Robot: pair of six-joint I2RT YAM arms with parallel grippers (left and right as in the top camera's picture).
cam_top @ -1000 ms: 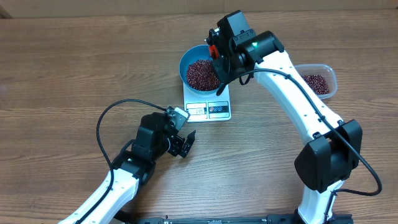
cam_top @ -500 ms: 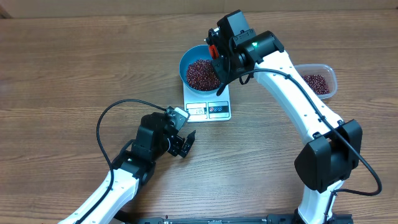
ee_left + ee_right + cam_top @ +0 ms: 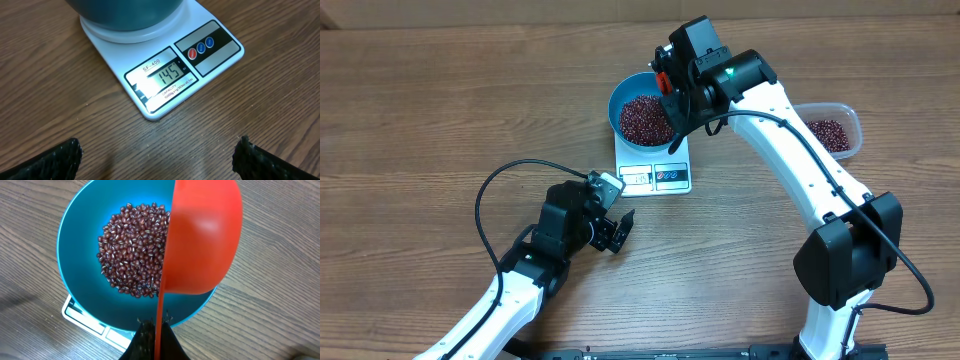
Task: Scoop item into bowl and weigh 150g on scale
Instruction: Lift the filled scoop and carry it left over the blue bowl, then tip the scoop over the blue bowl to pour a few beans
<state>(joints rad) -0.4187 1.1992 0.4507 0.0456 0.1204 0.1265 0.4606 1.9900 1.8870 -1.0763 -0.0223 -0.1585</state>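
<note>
Right end effector (image 3: pixel 154 341) clamped tight on red scoop (image 3: pixel 202 235). Scoop tipped on edge over bowl (image 3: pixel 75 240). Beans (image 3: pixel 132 250) heaped inside bowl. Bowl sat on far end of scale (image 3: pixel 120 55). Display (image 3: pixel 167 75) read 145. Left end effector (image 3: pixel 157 160) spread wide, empty, over worktop (image 3: pixel 60 100) on near side of scale.

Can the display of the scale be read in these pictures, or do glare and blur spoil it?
Left wrist view: the display of the scale is sharp, reading 145, with slight glare at its left end. Overhead view: it is too small to read. Right wrist view: the bowl leaves only a scale corner visible.
</note>
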